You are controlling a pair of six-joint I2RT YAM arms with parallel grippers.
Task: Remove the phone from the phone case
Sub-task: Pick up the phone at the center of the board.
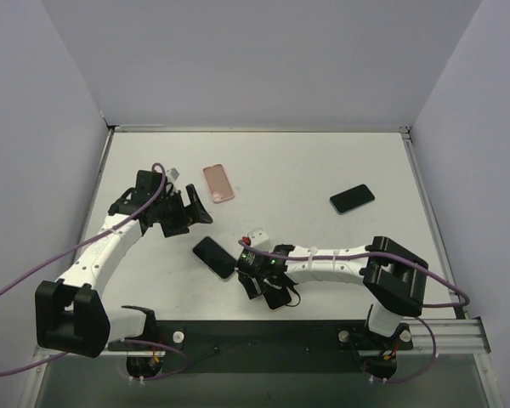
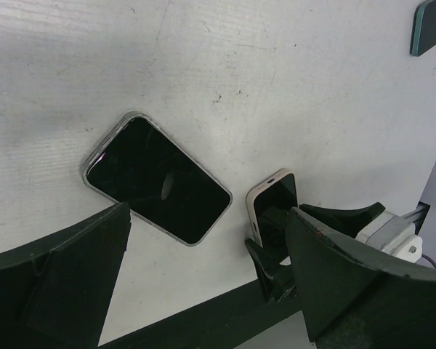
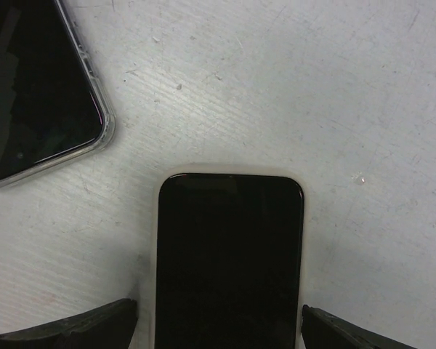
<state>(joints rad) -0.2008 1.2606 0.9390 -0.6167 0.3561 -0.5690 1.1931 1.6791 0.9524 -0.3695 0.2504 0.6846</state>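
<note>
A phone in a cream case (image 3: 229, 254) lies between my right gripper's (image 3: 218, 320) fingers, near the table's front edge (image 1: 278, 297). The fingers sit against its two long sides, and it lies flat in the left wrist view (image 2: 275, 200). A second phone in a clear case (image 1: 213, 257) lies flat just left of it, also in the left wrist view (image 2: 156, 178) and the right wrist view (image 3: 36, 94). My left gripper (image 1: 187, 212) is open and empty above the table, up and left of the clear-cased phone; it also shows in its own wrist view (image 2: 209, 218).
An empty pink case (image 1: 218, 183) lies at the back centre. A bare dark phone (image 1: 352, 199) lies at the right, its corner in the left wrist view (image 2: 430, 25). The black base strip (image 1: 263, 336) runs along the table's near edge.
</note>
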